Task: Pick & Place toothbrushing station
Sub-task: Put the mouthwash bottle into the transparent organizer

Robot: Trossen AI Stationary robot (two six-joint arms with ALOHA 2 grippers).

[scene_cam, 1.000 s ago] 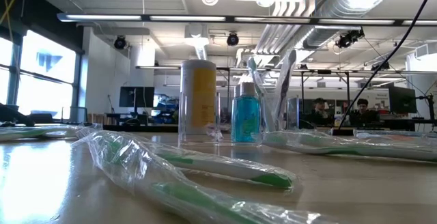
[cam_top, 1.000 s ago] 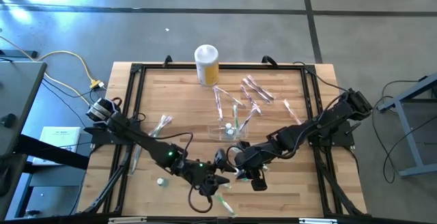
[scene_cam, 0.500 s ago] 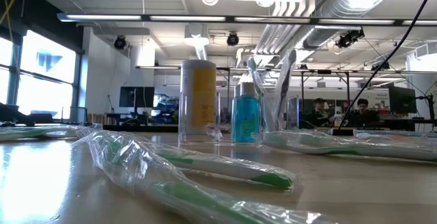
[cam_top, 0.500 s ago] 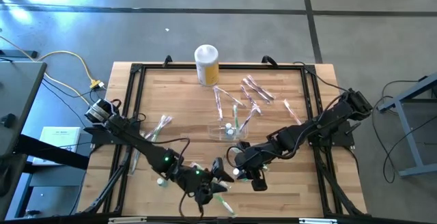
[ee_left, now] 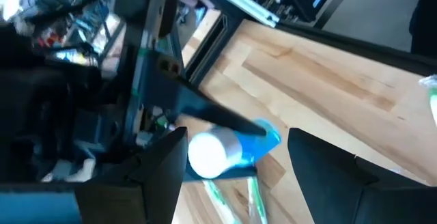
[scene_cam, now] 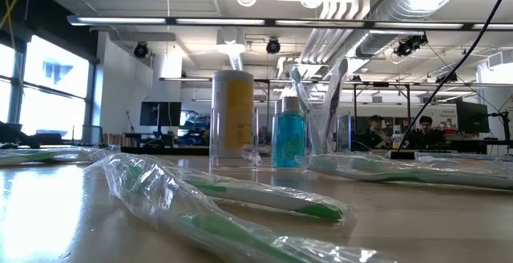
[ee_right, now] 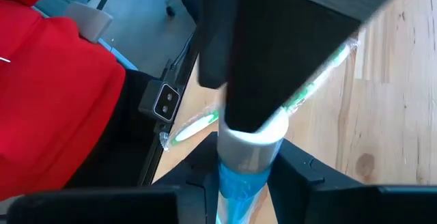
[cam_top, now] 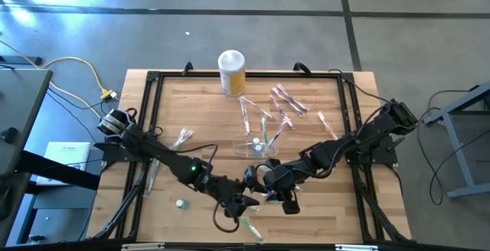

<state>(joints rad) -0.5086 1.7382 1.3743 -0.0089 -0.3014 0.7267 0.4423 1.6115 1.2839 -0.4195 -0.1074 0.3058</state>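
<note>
The toothbrushing station, a see-through holder, stands mid-table with two toothbrushes and small blue bottles upright in it. Near the table's front edge my right gripper is shut on a small blue bottle with a white cap. My left gripper faces it, open, its two fingers standing on either side of the cap. Whether a left finger touches the cap I cannot tell. My right gripper pinches the small bottle's blue body, just behind the cap, between its two fingers. The fingers slant down from the table's right side. The bottle is clear of the table, tilted, its cap end pointing toward my left gripper.
A yellow canister with a white lid stands at the far edge. Several wrapped toothbrushes lie right of centre, one at the left, one at the front edge. A small blue-green bottle with a white cap stands front left. Something red shows beyond the table.
My left gripper drew back a little toward the table's near left, then came back toward the bottle, staying open. My right gripper and the bottle have kept still.
</note>
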